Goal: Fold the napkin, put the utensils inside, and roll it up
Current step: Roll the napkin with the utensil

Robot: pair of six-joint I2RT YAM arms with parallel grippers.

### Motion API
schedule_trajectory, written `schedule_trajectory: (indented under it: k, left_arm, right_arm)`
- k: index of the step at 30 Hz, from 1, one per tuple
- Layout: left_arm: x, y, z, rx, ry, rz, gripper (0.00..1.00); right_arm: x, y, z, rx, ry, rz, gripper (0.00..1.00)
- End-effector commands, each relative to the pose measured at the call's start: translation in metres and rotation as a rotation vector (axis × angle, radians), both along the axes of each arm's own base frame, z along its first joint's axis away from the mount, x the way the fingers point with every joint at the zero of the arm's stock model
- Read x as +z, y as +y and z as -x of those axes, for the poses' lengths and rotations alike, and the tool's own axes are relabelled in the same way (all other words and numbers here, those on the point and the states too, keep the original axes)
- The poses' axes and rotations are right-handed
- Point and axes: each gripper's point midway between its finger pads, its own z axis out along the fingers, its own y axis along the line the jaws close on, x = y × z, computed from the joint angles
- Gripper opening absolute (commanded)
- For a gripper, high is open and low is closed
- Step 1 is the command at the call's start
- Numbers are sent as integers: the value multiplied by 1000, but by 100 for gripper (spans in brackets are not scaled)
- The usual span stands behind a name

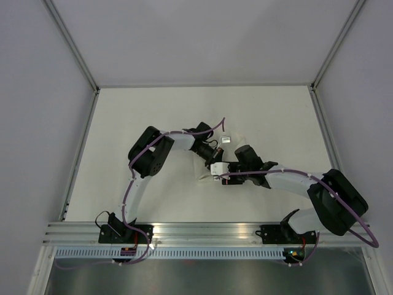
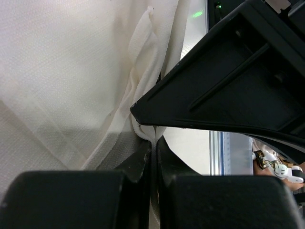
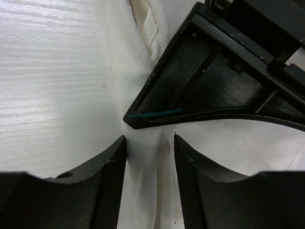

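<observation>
The white napkin [image 1: 202, 173] lies spread fairly broad at mid table, mostly under both arms. My left gripper [image 1: 213, 153] is shut on a thin pinched fold of the napkin [image 2: 71, 71], as the left wrist view [image 2: 155, 141] shows. My right gripper [image 1: 215, 165] faces it tip to tip. Its jaws stand slightly apart in the right wrist view [image 3: 150, 139], straddling a fold of the napkin [image 3: 145, 181]. A thin silver sliver [image 3: 130, 9] among the folds may be the knife. The rest of the knife is hidden.
Grey walls with metal posts [image 1: 77, 52] surround the table on three sides. An aluminium rail [image 1: 202, 230] with both arm bases runs along the near edge. The other arm's black finger [image 2: 228, 81] fills much of each wrist view.
</observation>
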Motion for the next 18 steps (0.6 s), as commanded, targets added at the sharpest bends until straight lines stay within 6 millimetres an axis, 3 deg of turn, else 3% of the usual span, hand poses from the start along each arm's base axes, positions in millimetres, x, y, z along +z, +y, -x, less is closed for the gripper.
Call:
schedule_trajectory:
  k: [1,6,10,18]
  left_arm:
    - [-41,12,5,5,1,-119,2]
    - [-41,13,5,0,5,-118,2]
    - [-39,12,2,0,-3,-112,2]
    - [-27,12,-6,10,-33,-92,8]
  right_arm:
    - [-14,-3,0,22,-2,46,50]
    - [-26,-8,10,73,65,111,47]
    - [-39,-15,29,117,188,176,43]
    - [-47,-23,50,139,361,233,23]
